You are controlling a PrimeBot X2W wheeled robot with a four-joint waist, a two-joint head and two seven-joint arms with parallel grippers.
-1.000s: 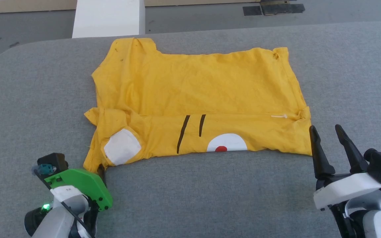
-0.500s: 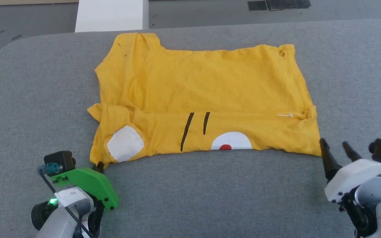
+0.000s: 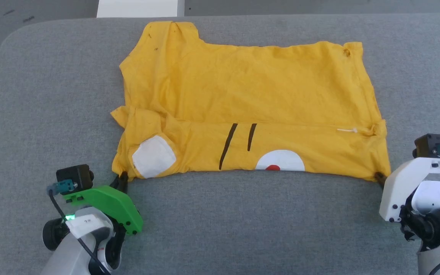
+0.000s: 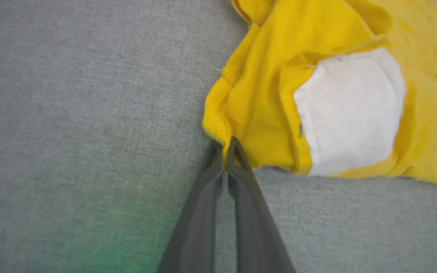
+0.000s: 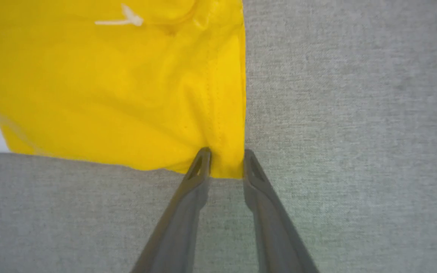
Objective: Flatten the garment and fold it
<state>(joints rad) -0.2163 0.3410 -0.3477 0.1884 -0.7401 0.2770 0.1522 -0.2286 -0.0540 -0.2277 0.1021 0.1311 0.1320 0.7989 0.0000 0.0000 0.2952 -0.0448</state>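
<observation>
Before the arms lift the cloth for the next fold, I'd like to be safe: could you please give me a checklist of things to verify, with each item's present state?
1. Left gripper shut on the near-left corner of the bright yellow cloth garment: ok.
2. Right gripper clamped on the near-right corner: not ok; its jaws straddle the corner with a gap between them.
3. Both cloth layers caught in the left pinch: cannot tell.
4. Cloth flat around the white patch: not ok, bunched there.
5. Garment wholly on the grey fabric table: ok.
</observation>
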